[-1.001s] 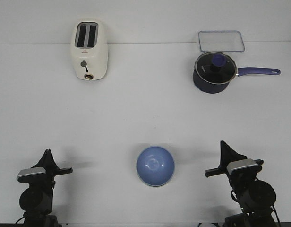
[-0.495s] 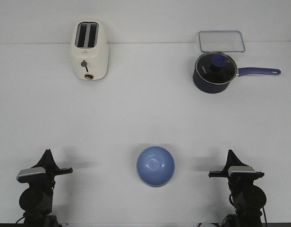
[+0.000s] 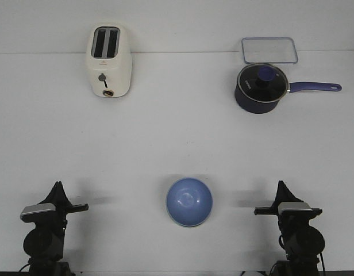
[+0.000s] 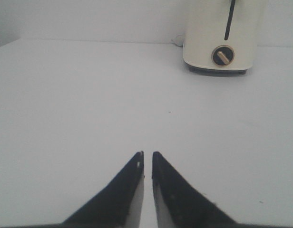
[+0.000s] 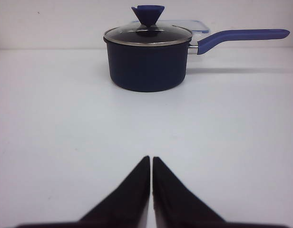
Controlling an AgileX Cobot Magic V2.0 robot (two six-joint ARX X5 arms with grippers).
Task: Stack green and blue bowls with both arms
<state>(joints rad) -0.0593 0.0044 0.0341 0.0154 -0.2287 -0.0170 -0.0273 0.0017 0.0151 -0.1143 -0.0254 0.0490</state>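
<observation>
Centrally, blue bowl (image 3: 189,201) sits between both closed fingers.

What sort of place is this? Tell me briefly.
Probably a lab tabletop staged as a kitchen: a bare white table holding a toaster, a lidded saucepan and a blue bowl, with robot arms at its near edge.

Green bowl — hidden under blue bowl (image 3: 189,201)

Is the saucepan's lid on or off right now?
On. The glass lid sits flush on the saucepan rim, knob upright.
</observation>
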